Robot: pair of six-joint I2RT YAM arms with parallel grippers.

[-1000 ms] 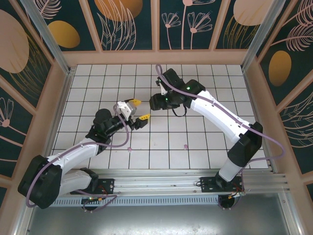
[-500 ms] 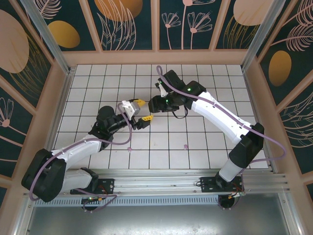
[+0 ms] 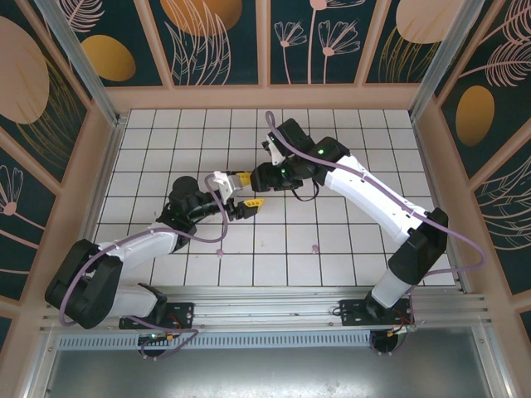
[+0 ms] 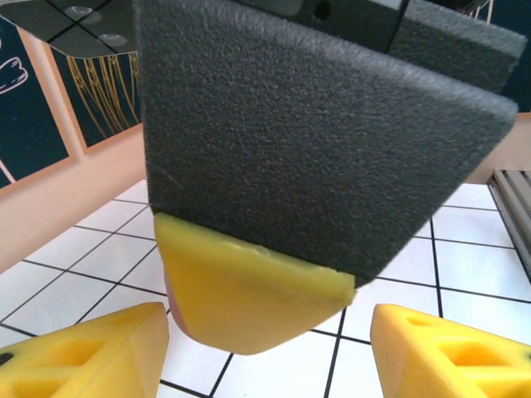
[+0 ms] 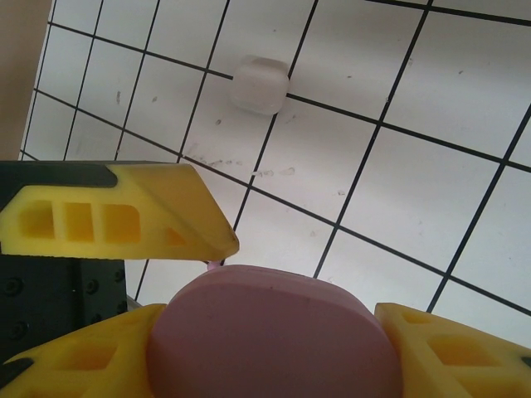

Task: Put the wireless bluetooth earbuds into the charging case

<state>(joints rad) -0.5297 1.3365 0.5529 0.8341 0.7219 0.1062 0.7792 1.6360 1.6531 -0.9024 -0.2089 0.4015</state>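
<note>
Left pincer: sits just left of the charging case, jaws parted. One yellow finger lies alongside the case's upper left edge. Whether it touches cannot be told, and nothing is seen clamped between the jaws.

The charging case is a mauve oval body held above the counter at mid-grid, and its lid state cannot be told.

Right pincer: clenched on the case, with a finger bearing on each side.

Beyond the case, a small whitish rounded piece rests on the counter, well apart. It may be an earbud, but this cannot be confirmed.

Assessment: the step in hand appears to be presenting and steadying the case between the two arms, and insertion has not begun. The next move calls for the right grip to stay firm while the left pincer engages the case squarely, without knocking it askew.
</note>
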